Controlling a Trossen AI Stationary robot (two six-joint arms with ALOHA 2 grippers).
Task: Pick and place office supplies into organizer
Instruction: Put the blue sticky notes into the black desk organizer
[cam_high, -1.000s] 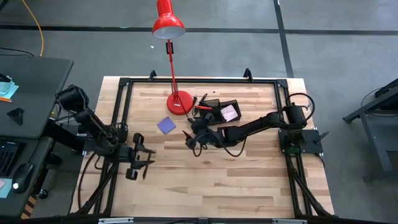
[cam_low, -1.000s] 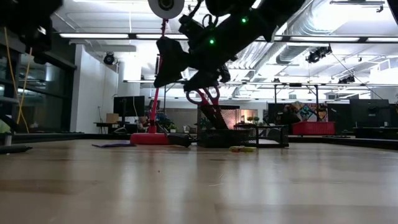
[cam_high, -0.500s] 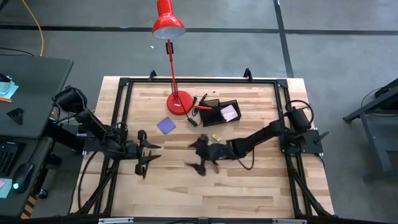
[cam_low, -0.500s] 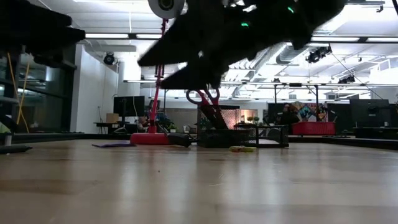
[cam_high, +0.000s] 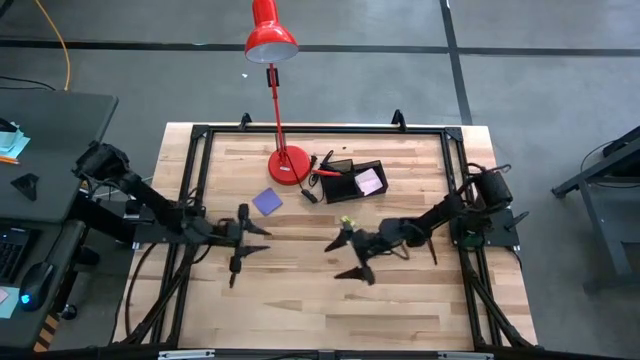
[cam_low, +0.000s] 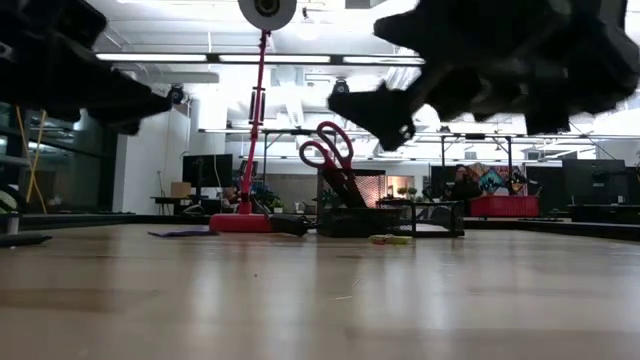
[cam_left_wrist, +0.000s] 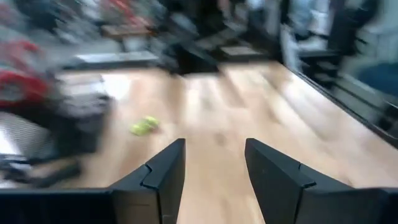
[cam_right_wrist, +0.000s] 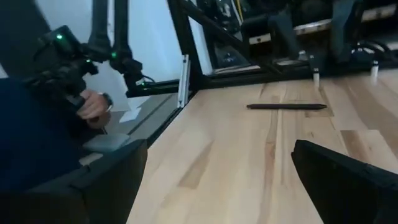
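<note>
From above, the organizer (cam_high: 356, 181) sits far-centre on the table (cam_high: 300, 300), just right of the red lamp's base (cam_high: 288, 165); a pink pad (cam_high: 369, 182) lies in its right side, red-handled scissors (cam_high: 327, 171) at its left. The purple-blue pad (cam_high: 267, 202) lies left of it, the yellow piece (cam_high: 347, 221) just near of it. The left gripper (cam_high: 248, 238) hangs mid-left, fingers apart and empty; the right gripper (cam_high: 349, 257) — spread wide, empty — hangs centre.

At table height, the scissors (cam_low: 327, 152) stand upright in the organizer (cam_low: 350, 215).

The left wrist view shows the yellow piece (cam_left_wrist: 143, 126) ahead of parted fingers (cam_left_wrist: 163, 177).

The right wrist view shows a dark pen (cam_right_wrist: 286, 106) lying on the wood — a person's hand (cam_right_wrist: 94, 107) beyond the table.
</note>
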